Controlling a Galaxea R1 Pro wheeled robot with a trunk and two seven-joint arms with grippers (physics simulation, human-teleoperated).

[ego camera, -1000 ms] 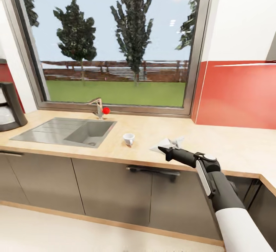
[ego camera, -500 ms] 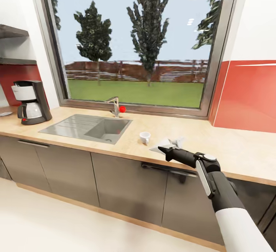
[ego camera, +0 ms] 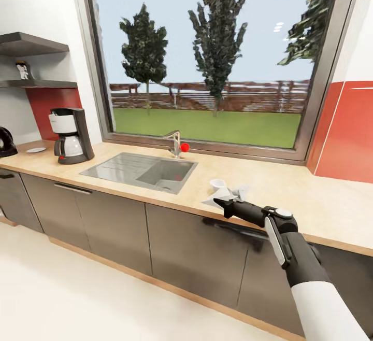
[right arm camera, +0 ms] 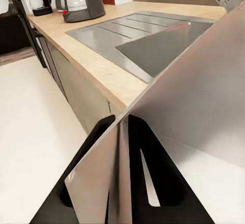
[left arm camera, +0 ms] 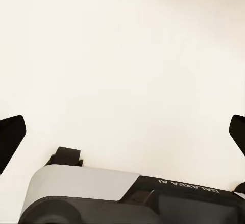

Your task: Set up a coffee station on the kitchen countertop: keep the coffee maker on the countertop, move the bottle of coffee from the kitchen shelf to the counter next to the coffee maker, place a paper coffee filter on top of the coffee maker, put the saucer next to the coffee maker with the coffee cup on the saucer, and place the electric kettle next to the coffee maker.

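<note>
The right gripper (ego camera: 219, 202) reaches out from the black-and-white right arm over the front edge of the tabletop (ego camera: 290, 196), its jaws pinching the paper coffee filter (ego camera: 226, 194). In the right wrist view the two black fingers (right arm camera: 148, 183) stand close on either side of a thin fold of the filter (right arm camera: 194, 101), and the rest of the white sheet fans upward and outward from the pinch, hiding much of what lies beyond. In the head view the filter rises just above the fingertips as a small white cone with crisp edges.

Just behind the filter the coffee cup (ego camera: 217, 183) sits on the tabletop, partly hidden by it. To the left of the cup lies the grey sink (ego camera: 140, 168) with its tap (ego camera: 175, 143) below the window (ego camera: 217, 56).

The coffee maker (ego camera: 71, 136) stands on the tabletop well to the left of the sink, far from the held filter. Left of it lies the saucer (ego camera: 36, 150), and at the far left edge the electric kettle (ego camera: 6, 142). Above them, on the kitchen shelf (ego camera: 36, 84), stands the bottle of coffee (ego camera: 22, 70), too small to make out in detail.

In the left wrist view the left gripper (left arm camera: 122, 132) shows its dark fingertips at the two sides of the picture, jaws spread wide with nothing between them, over pale floor (left arm camera: 122, 55)
</note>
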